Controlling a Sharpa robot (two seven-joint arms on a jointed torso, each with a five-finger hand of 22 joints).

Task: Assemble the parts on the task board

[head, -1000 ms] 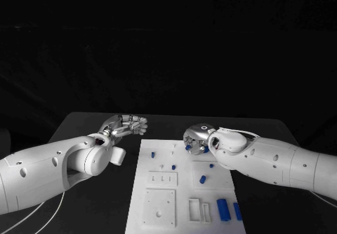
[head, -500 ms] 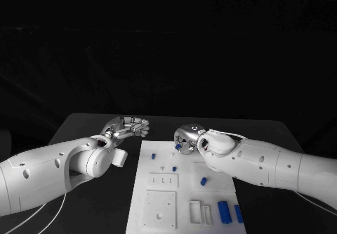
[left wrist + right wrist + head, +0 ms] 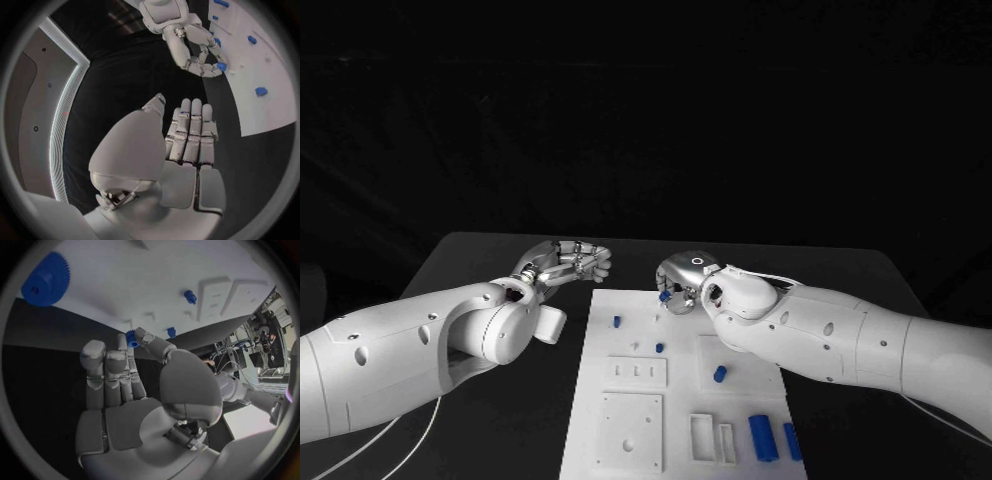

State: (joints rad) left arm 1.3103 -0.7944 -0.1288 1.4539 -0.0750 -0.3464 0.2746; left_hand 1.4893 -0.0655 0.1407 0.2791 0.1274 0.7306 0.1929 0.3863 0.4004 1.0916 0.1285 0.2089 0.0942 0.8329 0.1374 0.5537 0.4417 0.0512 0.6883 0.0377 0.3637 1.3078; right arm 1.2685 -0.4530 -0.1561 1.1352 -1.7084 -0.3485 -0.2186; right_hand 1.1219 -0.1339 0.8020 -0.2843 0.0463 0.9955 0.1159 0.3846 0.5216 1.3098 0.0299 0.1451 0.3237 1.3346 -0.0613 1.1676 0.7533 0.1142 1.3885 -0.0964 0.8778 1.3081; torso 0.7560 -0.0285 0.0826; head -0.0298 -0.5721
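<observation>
We look down on a black table [image 3: 488, 250] with a white task board [image 3: 625, 400] at its middle, and our two white arms reach in from either side. Our right hand [image 3: 684, 283] hovers over the board's far edge, pinching a small blue gear [image 3: 131, 337] between thumb and fingertip — the other fingers are bent beside it. Our left hand [image 3: 567, 262] hovers off the board's far left corner, fingers curled in on nothing.

The gear hangs just above the board's far end, so the right hand is plainly the nearer one for placing it. Which peg or socket it belongs to we cannot tell. A larger blue gear [image 3: 45, 279] lies flat on the board to the right of the held one. Blue cylinders [image 3: 762, 435] lie near the board's near right corner, long axes running toward us — well apart from both hands.

No readable writing, brand or label appears anywhere.
</observation>
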